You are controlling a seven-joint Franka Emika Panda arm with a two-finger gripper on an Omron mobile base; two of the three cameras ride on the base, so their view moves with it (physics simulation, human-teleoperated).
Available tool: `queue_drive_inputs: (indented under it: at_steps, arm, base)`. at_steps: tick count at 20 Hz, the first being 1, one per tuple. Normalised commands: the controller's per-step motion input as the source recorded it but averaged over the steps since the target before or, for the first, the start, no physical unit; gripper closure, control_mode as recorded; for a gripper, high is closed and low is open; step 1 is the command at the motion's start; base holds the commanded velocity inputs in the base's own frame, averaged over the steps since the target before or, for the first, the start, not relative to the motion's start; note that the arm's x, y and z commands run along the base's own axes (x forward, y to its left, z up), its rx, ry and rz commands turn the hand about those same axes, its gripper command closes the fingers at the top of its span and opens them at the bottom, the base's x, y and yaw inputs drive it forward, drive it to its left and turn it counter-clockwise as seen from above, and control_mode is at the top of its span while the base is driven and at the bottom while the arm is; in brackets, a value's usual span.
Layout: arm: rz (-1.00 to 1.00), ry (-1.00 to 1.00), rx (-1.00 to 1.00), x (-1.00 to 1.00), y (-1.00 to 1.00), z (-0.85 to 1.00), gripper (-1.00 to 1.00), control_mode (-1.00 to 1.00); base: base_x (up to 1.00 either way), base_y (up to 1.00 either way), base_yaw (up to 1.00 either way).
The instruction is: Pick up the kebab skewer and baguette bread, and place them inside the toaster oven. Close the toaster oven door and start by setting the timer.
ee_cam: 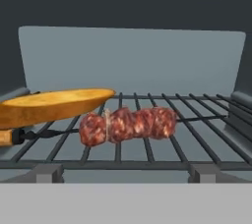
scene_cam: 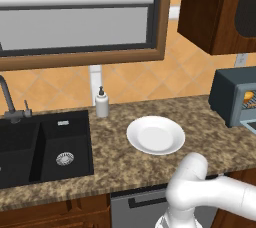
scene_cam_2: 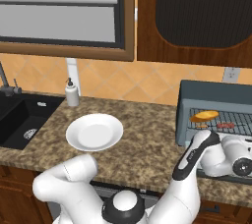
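Risk lay mostly in the door step, since both foods were already in the oven. Going left to right in the right base view: the sink (scene_cam_2: 19, 120) sat at the far left, the soap bottle (scene_cam_2: 72, 93) behind it, then the bare plate (scene_cam_2: 94, 132) on the counter (scene_cam_2: 147, 144), and last the oven (scene_cam_2: 216, 105) with its front open. On its rack (ee_cam: 147, 139) the baguette (ee_cam: 49, 105) lay to the left, touching or just overlapping the near end of the skewer (ee_cam: 128, 125), whose meat sat mid-rack.

The gripper was at the oven mouth, facing in; its tips showed at the bottom of the hand view, its jaws stood fully apart and nothing looked held.

If the hand backed out carelessly, an open finger could catch the rack or nudge the skewer off its bars. The baguette sat at the back left of the rack, so a swinging door was unlikely to clip it. The door itself was hidden behind the arm (scene_cam_2: 197, 159), so a blind reach for its handle could miss or push the oven back.
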Motion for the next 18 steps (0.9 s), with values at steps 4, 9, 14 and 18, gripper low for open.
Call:
queue_drive_inputs:
  at_steps: [4,9,14,18]
  arm:
    - [0.0,-0.01,0.0,-0.69,-0.19,0.0,-1.0,-1.0]
    - [0.0,0.0,0.0,-0.79,-0.39,0.09,-1.0,-1.0]
    - [0.0,0.0,0.0,-0.93,-0.36,0.01,-1.0,-1.0]
    - [0.0,0.0,0.0,-0.94,0.05,-0.37,-1.0,-1.0]
  base:
    - [0.0,0.0,0.0]
    - [0.0,0.0,0.0]
    - [0.0,0.0,0.0]
    - [0.0,0.0,0.0]
